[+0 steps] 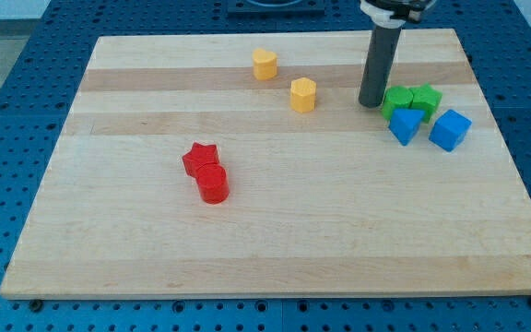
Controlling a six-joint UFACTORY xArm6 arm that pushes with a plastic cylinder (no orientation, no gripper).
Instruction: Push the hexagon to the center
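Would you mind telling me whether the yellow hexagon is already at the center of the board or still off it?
Still off center: the yellow hexagon sits toward the view's top of the board, with my tip to its right.

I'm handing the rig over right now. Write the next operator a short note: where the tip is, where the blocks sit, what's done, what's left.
Tip: my tip is down on the board near the view's top right, right beside the two green blocks, on their left.
Hexagon: the yellow hexagon sits left of the tip, with a gap between, above the board's centre.
Others: a second yellow block farther up-left; two blue blocks below the greens; the red star and red cylinder touching, left of centre.
Done: hexagon not yet centred.
Left: probably approach from above it and push it down the view to centre.
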